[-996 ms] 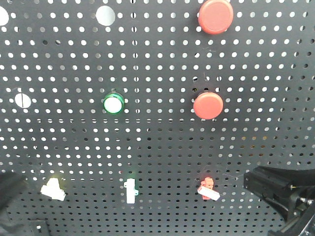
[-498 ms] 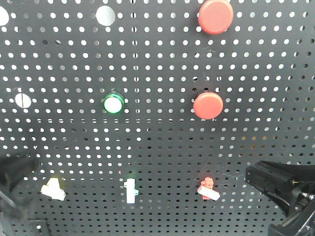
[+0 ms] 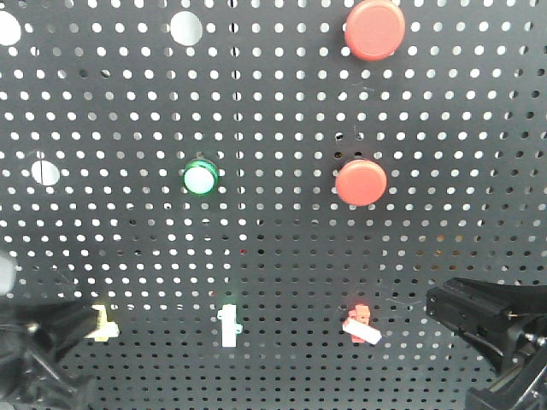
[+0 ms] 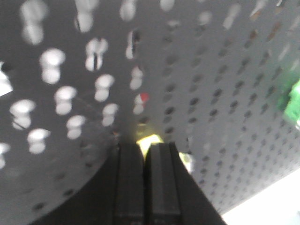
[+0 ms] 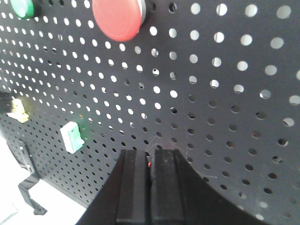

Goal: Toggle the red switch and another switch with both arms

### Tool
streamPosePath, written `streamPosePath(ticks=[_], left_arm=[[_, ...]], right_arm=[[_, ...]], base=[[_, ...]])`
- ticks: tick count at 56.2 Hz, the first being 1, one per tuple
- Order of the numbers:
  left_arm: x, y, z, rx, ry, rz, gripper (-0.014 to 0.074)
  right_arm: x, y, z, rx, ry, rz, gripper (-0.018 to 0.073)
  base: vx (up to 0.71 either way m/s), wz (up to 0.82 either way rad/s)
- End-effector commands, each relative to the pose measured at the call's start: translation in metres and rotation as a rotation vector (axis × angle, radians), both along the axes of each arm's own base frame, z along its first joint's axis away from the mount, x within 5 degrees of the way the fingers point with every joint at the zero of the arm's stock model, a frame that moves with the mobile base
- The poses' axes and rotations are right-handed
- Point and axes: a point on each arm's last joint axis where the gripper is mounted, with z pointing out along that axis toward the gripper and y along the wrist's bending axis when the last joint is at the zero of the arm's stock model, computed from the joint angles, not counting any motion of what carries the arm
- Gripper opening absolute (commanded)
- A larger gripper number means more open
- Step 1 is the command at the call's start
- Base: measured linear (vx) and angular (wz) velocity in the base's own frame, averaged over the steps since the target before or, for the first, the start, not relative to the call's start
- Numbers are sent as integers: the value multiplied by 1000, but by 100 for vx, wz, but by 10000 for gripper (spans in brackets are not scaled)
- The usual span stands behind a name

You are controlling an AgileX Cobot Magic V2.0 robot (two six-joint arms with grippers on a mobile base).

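My left fingers [image 4: 130, 183] are pressed together into one blunt tip. They sit right against the yellowish switch [image 3: 102, 325], low on the left of the pegboard [image 3: 273, 102], so that a push can tip its lever. My right fingers [image 5: 165, 187] are closed the same way and aimed at the red switch [image 3: 360, 325], low on the right. From the front they stand apart from it, so I judge that switch not yet reached.
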Motion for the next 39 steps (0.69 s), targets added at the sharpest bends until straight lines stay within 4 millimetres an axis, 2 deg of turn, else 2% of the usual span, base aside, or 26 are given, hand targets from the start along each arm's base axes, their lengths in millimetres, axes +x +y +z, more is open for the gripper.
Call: streamPosePath(ticks=[1, 15, 32, 39], left_arm=[[5, 7, -28, 58, 55, 60, 3], [-8, 13, -44, 59, 85, 82, 3], [-27, 18, -39, -8, 50, 104, 3], [-39, 21, -39, -18, 25, 104, 3]], right_arm=[[1, -4, 17, 41, -88, -41, -6], [2, -3, 17, 42, -81, -38, -6], [2, -3, 16, 51, -71, -38, -6], [10, 1, 11, 37, -45, -38, -6]], base=[[0, 0], [0, 0], [0, 0], [0, 0]])
